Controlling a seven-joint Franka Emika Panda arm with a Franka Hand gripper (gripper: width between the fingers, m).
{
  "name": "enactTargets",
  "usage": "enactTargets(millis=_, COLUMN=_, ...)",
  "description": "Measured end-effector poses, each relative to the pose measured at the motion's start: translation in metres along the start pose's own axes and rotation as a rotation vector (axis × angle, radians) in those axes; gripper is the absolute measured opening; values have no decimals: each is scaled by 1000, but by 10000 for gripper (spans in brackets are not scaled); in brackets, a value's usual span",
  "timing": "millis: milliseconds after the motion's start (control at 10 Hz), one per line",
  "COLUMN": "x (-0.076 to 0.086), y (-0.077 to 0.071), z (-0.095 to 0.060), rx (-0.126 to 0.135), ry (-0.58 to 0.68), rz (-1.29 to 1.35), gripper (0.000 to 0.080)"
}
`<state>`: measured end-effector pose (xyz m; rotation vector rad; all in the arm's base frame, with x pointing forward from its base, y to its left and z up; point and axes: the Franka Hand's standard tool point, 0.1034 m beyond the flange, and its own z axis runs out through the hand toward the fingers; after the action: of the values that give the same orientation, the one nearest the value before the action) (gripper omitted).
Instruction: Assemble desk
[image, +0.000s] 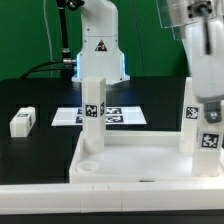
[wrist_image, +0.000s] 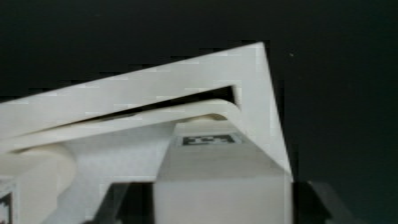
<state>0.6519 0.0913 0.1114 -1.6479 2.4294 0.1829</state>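
Observation:
The white rimmed tabletop (image: 130, 160) lies in the foreground with a round socket (image: 88, 170) at its near left corner. One tagged leg (image: 93, 102) stands upright at its far left corner. Another tagged leg (image: 190, 112) stands at the far right. My gripper (image: 208, 118) comes down at the exterior view's right and is shut on a third tagged leg (image: 210, 140) just beside that one. In the wrist view the held leg (wrist_image: 222, 180) fills the gap between the dark fingers (wrist_image: 134, 205), with a tabletop corner (wrist_image: 240, 80) beyond it. A loose leg (image: 22, 122) lies on the black table at the left.
The marker board (image: 120, 117) lies flat behind the tabletop. The robot base (image: 100, 50) stands at the back, with cables on its left. The black table surface (image: 40, 100) surrounds the parts.

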Motion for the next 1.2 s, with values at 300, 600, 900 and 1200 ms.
enactTargets(millis=300, x=1, y=1, z=1, rx=7, ry=4, rz=26, gripper=460)
enactTargets(millis=600, x=1, y=1, z=2, rx=7, ry=5, rz=24, gripper=635)
enactTargets(millis=900, x=10, y=-15, z=-33, rx=64, ry=-19, rz=-101, gripper=649)
enactTargets(millis=1200, x=14, y=-17, z=-34, rx=72, ry=-28, rz=-77, gripper=649)
